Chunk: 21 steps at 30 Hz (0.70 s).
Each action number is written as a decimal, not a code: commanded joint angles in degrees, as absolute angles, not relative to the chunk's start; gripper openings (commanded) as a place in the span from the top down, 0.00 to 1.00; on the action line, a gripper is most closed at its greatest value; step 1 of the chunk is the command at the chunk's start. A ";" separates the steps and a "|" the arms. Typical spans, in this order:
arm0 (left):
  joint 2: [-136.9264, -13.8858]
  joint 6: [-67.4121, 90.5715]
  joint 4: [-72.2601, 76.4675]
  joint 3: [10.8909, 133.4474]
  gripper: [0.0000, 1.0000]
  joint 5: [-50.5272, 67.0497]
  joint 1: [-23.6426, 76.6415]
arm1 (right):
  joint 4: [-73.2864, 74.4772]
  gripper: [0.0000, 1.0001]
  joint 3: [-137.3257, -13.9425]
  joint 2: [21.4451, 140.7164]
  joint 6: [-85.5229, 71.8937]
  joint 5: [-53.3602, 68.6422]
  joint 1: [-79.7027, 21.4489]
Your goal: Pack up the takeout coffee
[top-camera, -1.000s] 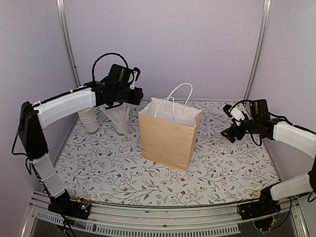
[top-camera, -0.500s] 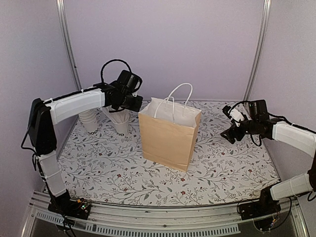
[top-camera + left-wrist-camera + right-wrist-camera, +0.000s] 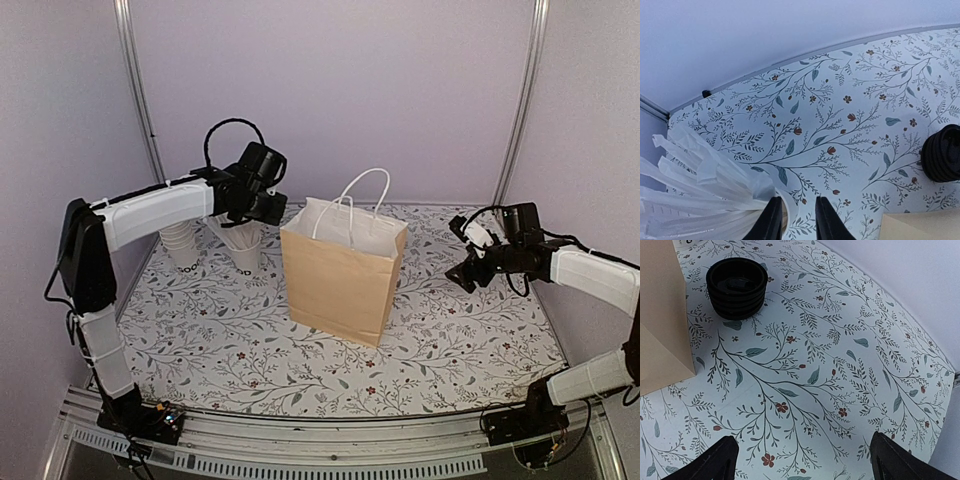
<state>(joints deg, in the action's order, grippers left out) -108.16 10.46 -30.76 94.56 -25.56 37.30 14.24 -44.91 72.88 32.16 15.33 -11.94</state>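
Matt kraft paper bag (image 3: 340, 285); ribbed lids (image 3: 736, 287), seemingly plastic.

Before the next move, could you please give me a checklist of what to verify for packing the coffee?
1. Brown paper bag upright, mouth open: ok.
2. Right tool open, apart from the bag: ok.
3. Left tool holding anything: cannot tell; its jaws stand narrow beside the white paper-wrapped straws.
4. Lidded white paper coffee cup located: not ok; no view shows it.
5. Stack of black plastic lids standing apart from the bag: ok.
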 commanded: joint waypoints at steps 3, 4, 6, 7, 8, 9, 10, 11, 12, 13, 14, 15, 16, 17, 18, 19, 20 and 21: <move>-110.17 9.28 -29.68 96.19 0.78 -27.41 36.96 | 15.41 0.05 -44.91 73.74 32.34 16.03 -12.09; -110.35 9.20 -29.59 96.28 0.80 -27.56 36.94 | 15.38 0.05 -44.91 73.74 32.39 15.97 -12.12; -110.55 9.04 -29.18 96.34 0.85 -27.60 36.83 | 15.45 0.05 -44.91 73.76 32.35 15.98 -12.11; -110.64 8.94 -28.93 96.33 0.87 -27.60 36.85 | 15.47 0.05 -44.91 73.78 32.42 15.98 -12.05; -110.67 8.84 -28.62 96.29 0.88 -27.52 36.72 | 15.47 0.05 -44.91 73.75 32.43 15.97 -12.04; -110.76 8.76 -28.47 96.40 0.90 -27.51 36.75 | 15.45 0.06 -44.91 73.81 32.43 15.95 -12.07; -110.83 8.51 -28.41 96.60 0.94 -27.58 36.78 | 15.51 0.06 -44.91 73.81 32.48 15.94 -12.11; -110.91 8.27 -28.45 96.75 0.97 -27.72 36.78 | 15.55 0.06 -44.91 73.80 32.46 15.99 -12.05; -110.80 8.14 -28.44 96.84 0.99 -27.77 36.79 | 15.56 0.06 -44.91 73.96 32.44 15.94 -12.12; -110.51 8.05 -28.40 96.85 1.00 -27.77 36.74 | 15.56 0.06 -44.91 73.99 32.43 15.99 -12.11; -110.17 7.98 -28.46 96.86 1.00 -27.72 36.87 | 15.56 0.06 -44.91 73.97 32.43 16.00 -12.08; -109.74 7.91 -28.55 96.86 1.00 -27.72 36.94 | 15.63 0.06 -44.91 74.04 32.43 16.04 -12.06; -109.18 7.83 -28.80 96.86 1.00 -27.75 36.98 | 15.67 0.06 -44.91 74.09 32.43 15.96 -12.09; -108.59 7.71 -29.01 96.83 1.00 -27.92 37.02 | 15.64 0.06 -44.91 74.17 32.48 15.97 -12.09; -107.70 7.62 -29.42 96.90 1.00 -28.07 37.08 | 15.64 0.06 -44.91 74.18 32.46 15.99 -12.06; -106.89 7.45 -29.63 96.94 1.00 -28.12 37.15 | 15.64 0.06 -44.91 74.18 32.50 16.01 -12.04; -106.16 7.28 -30.32 97.09 1.00 -28.20 37.19 | 15.64 0.06 -44.91 74.25 32.52 16.00 -12.10; -105.26 7.23 -30.72 97.18 1.00 -28.21 37.26 | 15.64 0.06 -44.91 74.30 32.49 16.00 -12.09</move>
